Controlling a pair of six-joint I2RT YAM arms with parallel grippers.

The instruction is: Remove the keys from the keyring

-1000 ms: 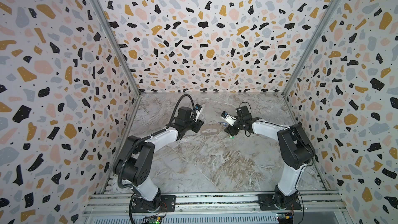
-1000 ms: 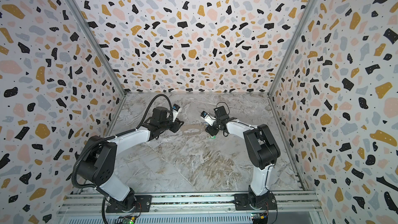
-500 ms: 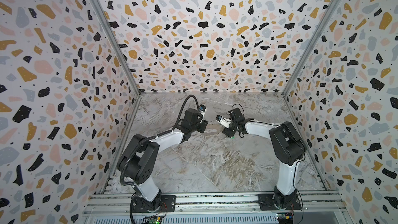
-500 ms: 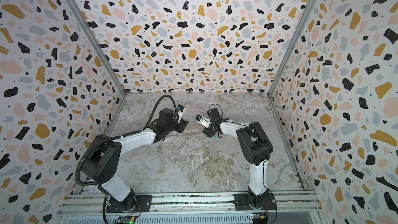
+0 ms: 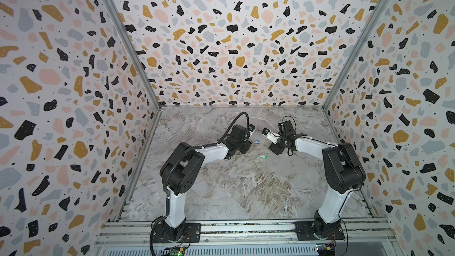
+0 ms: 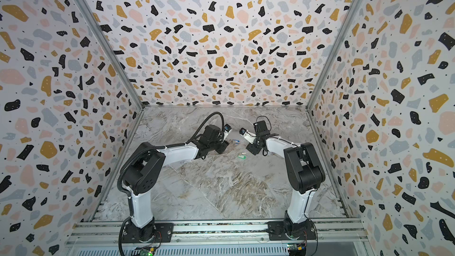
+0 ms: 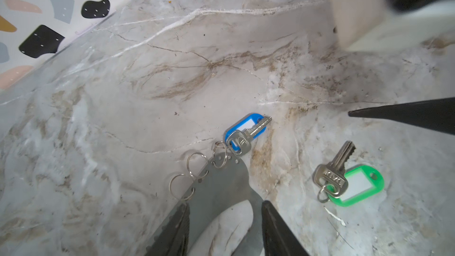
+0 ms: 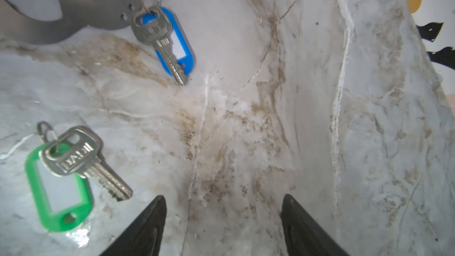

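Left wrist: green key (image 7: 354, 187) lies apart from keyring (image 7: 219, 185).

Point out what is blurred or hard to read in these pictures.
Left wrist view: the blue key and green key are sharp, a pale shape in one corner is blurred. Right wrist view: the keyring is soft. Both top views: these keys are specks.
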